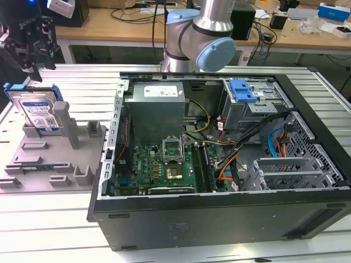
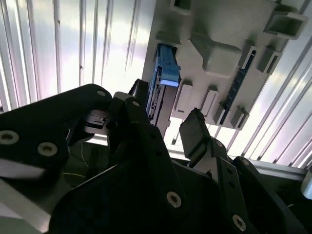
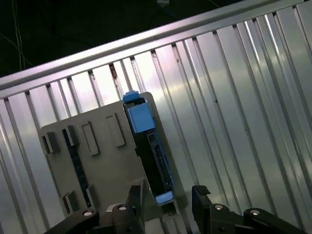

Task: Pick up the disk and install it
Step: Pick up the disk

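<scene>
The disk (image 1: pixel 37 112), silver with a white-and-blue label and a blue rail, stands on edge in a grey holder (image 1: pixel 55 159) on the exterior view's left. My gripper (image 1: pixel 37 68) hangs just above its top edge, fingers apart and holding nothing. In both wrist views I look down on the disk's thin edge (image 2: pixel 163 80) (image 3: pixel 151 151), in line with the gap of the open gripper (image 2: pixel 168 122) (image 3: pixel 166 197). One finger (image 2: pixel 141 114) sits on each side of that edge, apart from it.
An open computer case (image 1: pixel 219 219) lies on the ribbed metal table (image 1: pixel 82 82), on the exterior view's right of the holder. Inside are a motherboard (image 1: pixel 164 164), a grey power-supply box (image 1: pixel 156 107), cables and a drive cage with a blue latch (image 1: pixel 243 90).
</scene>
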You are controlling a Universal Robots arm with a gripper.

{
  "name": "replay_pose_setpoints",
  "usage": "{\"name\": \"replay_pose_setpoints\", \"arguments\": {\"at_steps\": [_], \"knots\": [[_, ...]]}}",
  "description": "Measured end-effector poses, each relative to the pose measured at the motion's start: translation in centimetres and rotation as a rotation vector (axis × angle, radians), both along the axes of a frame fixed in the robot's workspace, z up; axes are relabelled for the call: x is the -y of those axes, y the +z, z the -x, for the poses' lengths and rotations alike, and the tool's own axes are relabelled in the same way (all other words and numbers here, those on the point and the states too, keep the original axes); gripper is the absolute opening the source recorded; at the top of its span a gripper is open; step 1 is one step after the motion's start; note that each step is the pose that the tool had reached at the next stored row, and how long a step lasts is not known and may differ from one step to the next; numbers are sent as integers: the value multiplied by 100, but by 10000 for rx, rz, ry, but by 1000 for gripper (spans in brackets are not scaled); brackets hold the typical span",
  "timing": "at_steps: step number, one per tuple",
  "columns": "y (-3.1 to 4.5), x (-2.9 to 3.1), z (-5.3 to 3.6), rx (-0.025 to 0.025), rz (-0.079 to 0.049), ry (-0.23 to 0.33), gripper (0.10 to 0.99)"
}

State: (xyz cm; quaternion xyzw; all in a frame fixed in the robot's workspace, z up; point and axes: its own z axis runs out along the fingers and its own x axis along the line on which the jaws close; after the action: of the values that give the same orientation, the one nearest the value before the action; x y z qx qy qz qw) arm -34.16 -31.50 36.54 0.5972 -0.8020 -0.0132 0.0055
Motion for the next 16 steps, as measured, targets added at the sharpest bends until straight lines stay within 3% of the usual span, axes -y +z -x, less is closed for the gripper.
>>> {"name": "replay_pose_setpoints", "arguments": {"at_steps": [5,9,10,11,13,16], "knots": [[-6,-6,0,19,14,1005,541],[-6,-14,0,18,47,1258,541],[-10,-36,0,137,65,1316,541],[-11,-54,0,226,98,1376,541],[-13,-83,0,269,190,1455,541],[-15,-94,8,268,246,1655,541]]}}
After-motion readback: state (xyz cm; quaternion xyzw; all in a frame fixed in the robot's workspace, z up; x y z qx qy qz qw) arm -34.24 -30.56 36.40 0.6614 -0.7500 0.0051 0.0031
